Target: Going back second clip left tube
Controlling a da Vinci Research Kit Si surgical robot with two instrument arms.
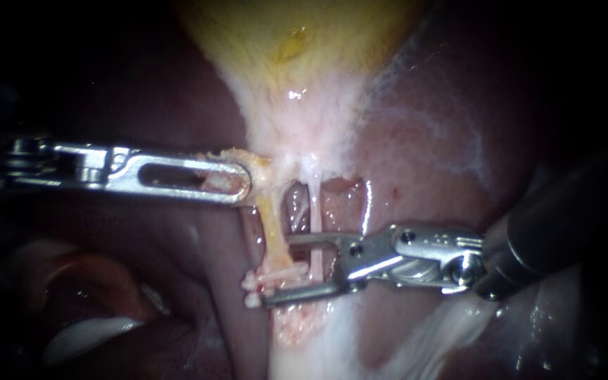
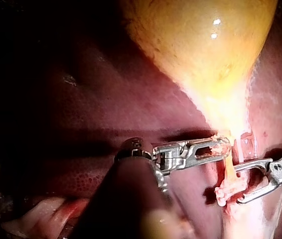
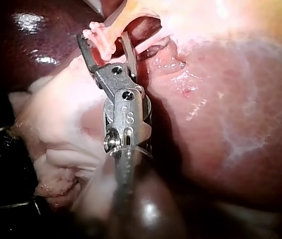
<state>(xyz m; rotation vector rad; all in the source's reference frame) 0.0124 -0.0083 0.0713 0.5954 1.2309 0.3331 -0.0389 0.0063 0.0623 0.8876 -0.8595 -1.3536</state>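
Note:
My left instrument [image 1: 242, 177] comes in level from the left, its slotted jaws shut on pale yellow tissue at the gallbladder [image 1: 297, 42] neck, also seen in the left wrist view [image 2: 223, 148]. Below it the yellowish left tube [image 1: 274, 225] runs down to two white clips [image 1: 265, 279] stacked close together across it. My right instrument [image 1: 279, 271] reaches in from the right with its jaws open. One jaw lies above the clips and one below, and both tubes sit in the gap. The thin pale right tube [image 1: 314, 225] runs beside the left tube. The right wrist view shows the open jaws [image 3: 102, 40] around the clips [image 3: 98, 34].
Dark red liver [image 1: 445, 141] surrounds the site on both sides. White fatty tissue [image 1: 304, 352] spreads below the clips. Glossy pink folds [image 1: 86, 331] lie at the lower left. A third pale strand [image 1: 367, 204] stands right of the tubes.

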